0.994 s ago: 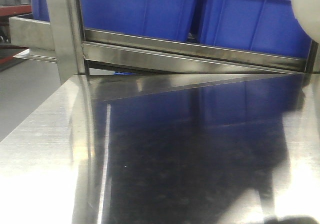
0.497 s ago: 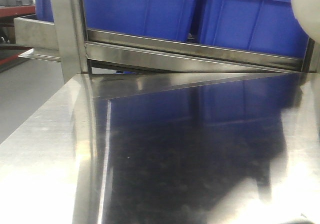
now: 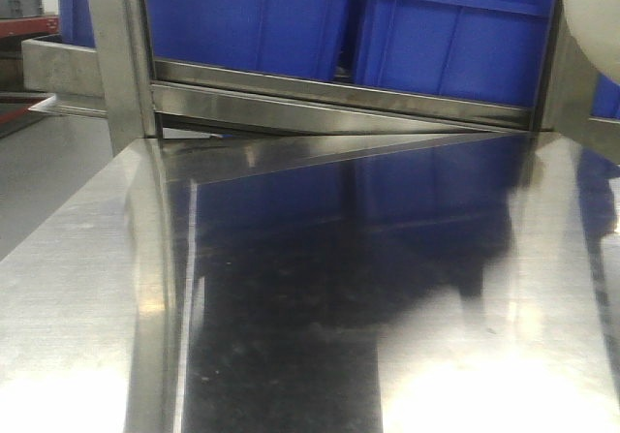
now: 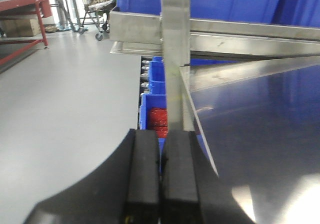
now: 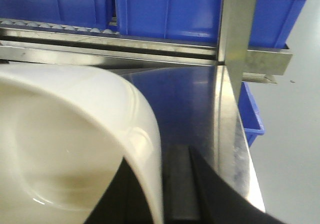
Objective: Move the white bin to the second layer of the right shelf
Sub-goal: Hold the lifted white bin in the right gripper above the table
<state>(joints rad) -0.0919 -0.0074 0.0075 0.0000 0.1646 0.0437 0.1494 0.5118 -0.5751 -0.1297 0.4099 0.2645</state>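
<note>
The white bin (image 5: 70, 144) fills the lower left of the right wrist view, open side toward the camera. My right gripper (image 5: 157, 189) is shut on its wall, with one dark finger inside the rim and the other finger (image 5: 177, 181) outside. In the front view only the bin's rounded edge (image 3: 593, 7) shows, at the top right corner. Ahead, a steel shelf level with small white rollers (image 5: 50, 26) carries blue crates (image 5: 170, 11). My left gripper (image 4: 161, 159) is shut on nothing, low over the table's left edge.
A mirror-like steel table (image 3: 87, 288) spreads in front of the rack. Steel uprights stand at its left (image 3: 121, 55) and right (image 3: 562, 84). Blue crates (image 3: 252, 21) fill the level behind the front lip (image 3: 339, 94). Lower blue bins with red contents (image 4: 157, 119) sit beside the table.
The front view has shifted to the right: the rack and crates slid left in it and the right upright came into sight. The bin stays at the top right corner.
</note>
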